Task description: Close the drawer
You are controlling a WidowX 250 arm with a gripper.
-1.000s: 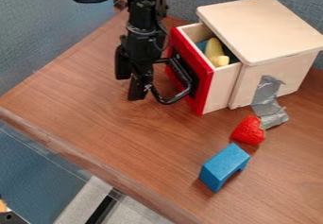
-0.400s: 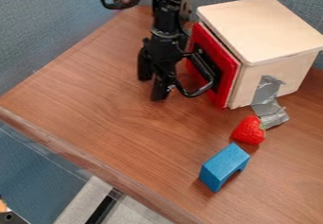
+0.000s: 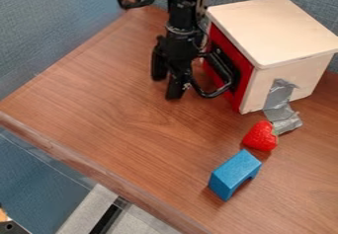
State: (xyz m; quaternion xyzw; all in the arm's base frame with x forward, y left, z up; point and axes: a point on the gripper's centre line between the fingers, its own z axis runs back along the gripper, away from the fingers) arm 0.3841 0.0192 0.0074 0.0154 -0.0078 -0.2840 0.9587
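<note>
The black gripper (image 3: 167, 82) hangs low over the table at the upper middle, its two fingers spread apart with nothing between them. Its right side is against the black handle (image 3: 226, 75) of the drawer. The drawer's red front (image 3: 245, 80) sits flush against the light wooden box (image 3: 277, 30), and the inside of the drawer is hidden. Part of the red front is behind the gripper and handle.
A red strawberry (image 3: 261, 136) lies in front of the box, beside grey tape (image 3: 280, 107) that runs from the box's side onto the table (image 3: 132, 129). Nearer the front edge stands a blue arch block (image 3: 234, 174). Blue-grey walls rise behind.
The gripper has moved right, and the drawer has slid into the box, hiding the yellow and blue things seen inside it before. Strawberry and block have not moved.
</note>
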